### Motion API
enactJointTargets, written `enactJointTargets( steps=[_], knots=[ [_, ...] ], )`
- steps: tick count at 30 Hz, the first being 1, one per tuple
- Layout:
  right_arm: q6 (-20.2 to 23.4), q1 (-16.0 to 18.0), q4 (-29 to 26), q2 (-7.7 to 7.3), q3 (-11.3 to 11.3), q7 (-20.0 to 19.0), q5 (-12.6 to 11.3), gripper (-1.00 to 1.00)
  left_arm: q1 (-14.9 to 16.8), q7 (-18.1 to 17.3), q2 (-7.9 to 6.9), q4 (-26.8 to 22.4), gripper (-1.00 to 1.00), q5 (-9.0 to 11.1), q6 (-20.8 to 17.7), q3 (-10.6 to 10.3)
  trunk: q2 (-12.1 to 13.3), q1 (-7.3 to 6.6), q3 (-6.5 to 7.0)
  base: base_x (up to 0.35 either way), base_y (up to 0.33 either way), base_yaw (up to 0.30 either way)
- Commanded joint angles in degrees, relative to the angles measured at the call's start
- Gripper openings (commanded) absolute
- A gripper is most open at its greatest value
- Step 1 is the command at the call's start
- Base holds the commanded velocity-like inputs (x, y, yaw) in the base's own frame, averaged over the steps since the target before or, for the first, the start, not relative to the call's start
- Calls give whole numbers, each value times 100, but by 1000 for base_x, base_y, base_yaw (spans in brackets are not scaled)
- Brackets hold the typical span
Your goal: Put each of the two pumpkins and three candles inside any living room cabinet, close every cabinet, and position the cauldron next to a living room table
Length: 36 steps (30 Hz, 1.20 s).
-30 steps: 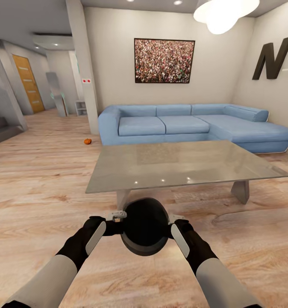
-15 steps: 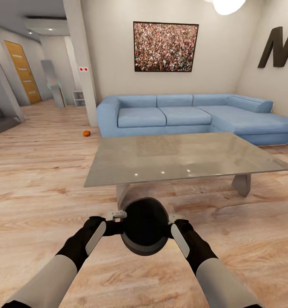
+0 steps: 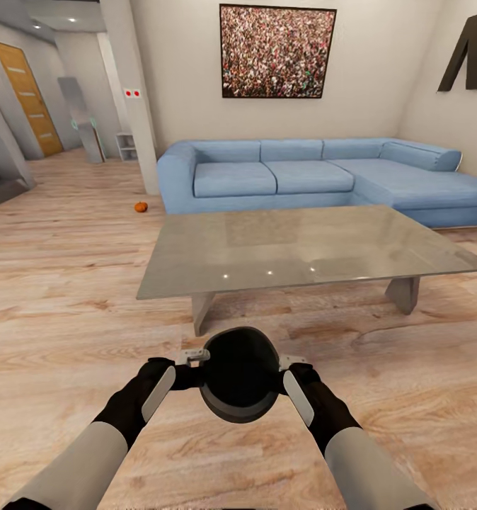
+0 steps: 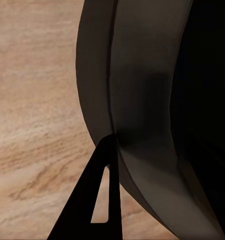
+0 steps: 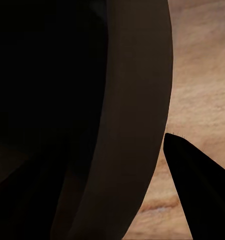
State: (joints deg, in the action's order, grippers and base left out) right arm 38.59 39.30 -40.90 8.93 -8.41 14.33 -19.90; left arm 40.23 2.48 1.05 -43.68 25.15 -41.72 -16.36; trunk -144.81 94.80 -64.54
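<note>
Left tool (image 3: 196,356) and right tool (image 3: 289,363) clamp cauldron (image 3: 240,374) rim from opposite sides, held above floor, near coffee table (image 3: 295,248). Risk: uneven arm motion slips grip, cauldron drops or strikes table edge.

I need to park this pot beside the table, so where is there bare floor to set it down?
Bare wood floor runs along the table's near edge and its left side, out to the pumpkin. The cauldron, held between the left hand and right hand, hangs over that near strip. It is tighter between the table's far edge and the blue sofa.
</note>
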Motion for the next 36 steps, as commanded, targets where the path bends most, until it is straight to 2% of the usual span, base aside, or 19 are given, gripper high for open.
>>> enactJointTargets(
  steps=[1,24,36],
  knots=[
    [-43,8,-6,-4,-438,-94,-126,-100,2,30,-8,0,-100,230,-29,-69,-5,0,-27,0,0,0],
    [-46,8,-6,-4,-442,-148,-128,-100,2,33,-8,0,-100,230,-29,-69,-36,59,-536,0,0,0],
    [-45,6,-6,-5,-442,-149,-128,-100,2,29,-8,-2,-100,231,-29,-68,-36,59,-536,0,0,0]
  ],
)
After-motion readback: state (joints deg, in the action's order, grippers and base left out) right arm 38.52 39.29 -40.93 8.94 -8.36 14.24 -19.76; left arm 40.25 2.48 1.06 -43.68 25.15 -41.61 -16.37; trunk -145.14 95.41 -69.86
